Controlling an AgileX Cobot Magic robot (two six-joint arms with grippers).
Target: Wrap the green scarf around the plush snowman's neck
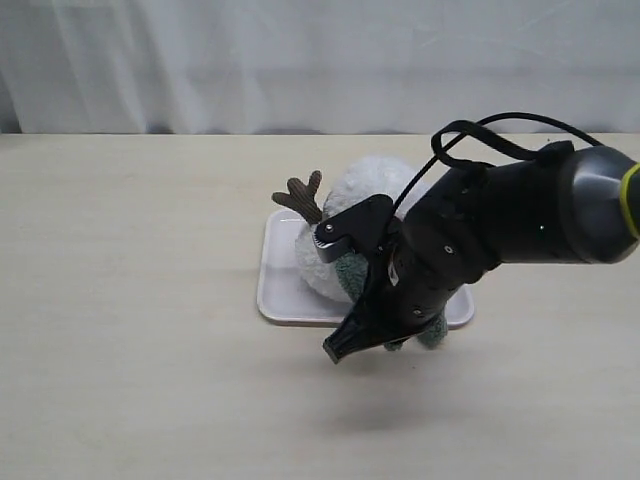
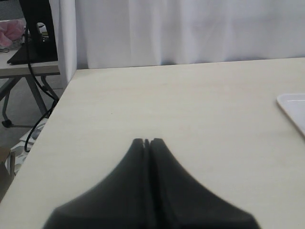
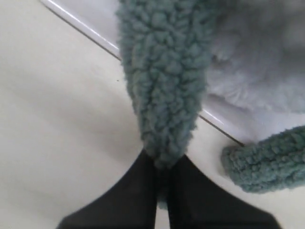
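White curtain (image 1: pixel 300 60) behind a pale tabletop (image 1: pixel 120 300). On the tabletop is a white tray (image 1: pixel 278 288) bearing the snowman (image 1: pixel 365 180), which lies down with one brown twig arm (image 1: pixel 302 195) raised toward the curtain. The right arm reaches across the toy and hides most of it, the neck included.

Right tool (image 3: pixel 162 167): fingers pressed together on one end of the scarf (image 3: pixel 164 81). The scarf runs from the white plush, over the tray rim, to the fingertips above bare tabletop. Its free end (image 3: pixel 267 162) lies loose just beside the held one, also past the rim.

Left tool (image 2: pixel 147 141): fingers pressed together on nothing. It hangs over bare tabletop well apart from the toy, and only a corner of the tray shows in its view.

Step in hand, as judged: the wrapping itself, probably well along. Both scarf ends come out on the same side of the snowman, so the band seems to pass round it. Whether it sits in the neck crease cannot be told.

Next move, as judged: let go of the held end about where it is. The release should be gentle, so the band stays at the neck and the light plush is not dragged off the tray.
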